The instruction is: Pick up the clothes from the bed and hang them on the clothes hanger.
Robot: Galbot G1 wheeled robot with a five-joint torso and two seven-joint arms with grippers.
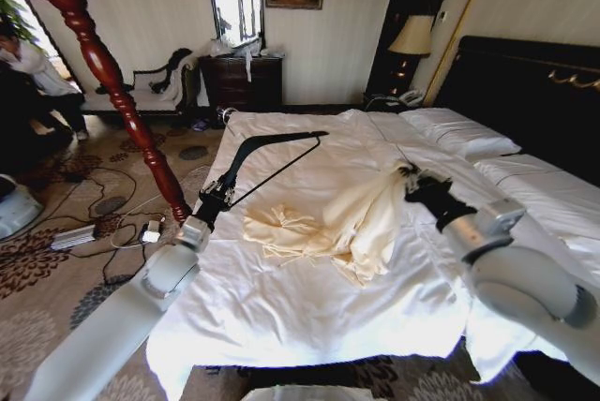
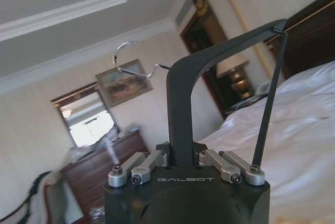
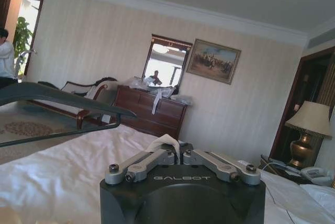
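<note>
Start at your right gripper (image 1: 419, 185), right of centre in the head view: its jaws are pinched shut on a fold of the clothes (image 1: 352, 218), and in the right wrist view a tuft of pale cloth pokes up between the closed fingers (image 3: 157, 159). From that pinch the cream garment hangs down in a tent and spreads left across the bed (image 1: 281, 317), most of it resting crumpled on the white duvet near the middle of the frame. Holding one high point like this lets the fabric drape open, which should make an opening easier to find. Your left gripper (image 1: 217, 197), left of centre, has its jaws clamped on one arm of the clothes hanger (image 1: 272, 143); the left wrist view shows the black bar rising straight out between the fingers (image 2: 152, 164), with the silver hook curling off at the upper left. The hanger stands in the air above the bed, just up and left of the garment, its free arm aimed toward the lifted cloth but well short of it.
</note>
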